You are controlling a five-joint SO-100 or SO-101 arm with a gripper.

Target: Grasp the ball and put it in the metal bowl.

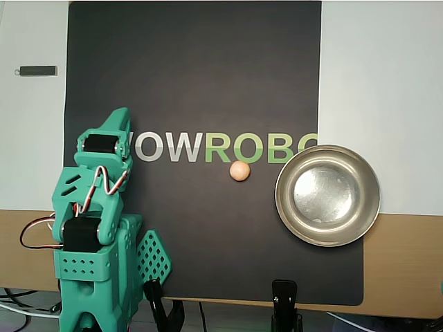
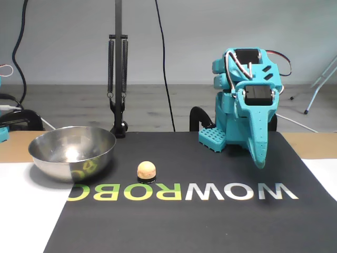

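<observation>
The ball [image 1: 239, 171] is a small pale peach sphere resting on the black mat, just below the "WOWROBO" lettering. In the fixed view the ball [image 2: 146, 170] sits a short way right of the metal bowl [image 2: 72, 152]. Seen from overhead, the shiny metal bowl [image 1: 327, 196] stands at the mat's right edge with nothing in it. The teal arm is folded back over its base at the left of the overhead view. My gripper [image 1: 119, 116] is shut and holds nothing, far left of the ball. In the fixed view my gripper [image 2: 259, 162] points down at the mat, well right of the ball.
The black mat [image 1: 194, 83] lies over a white and wooden table. Two black clamps [image 1: 284, 304] grip the near edge in the overhead view. A small dark stick [image 1: 38, 70] lies at the far left. A black stand with springs [image 2: 118, 79] rises behind the bowl.
</observation>
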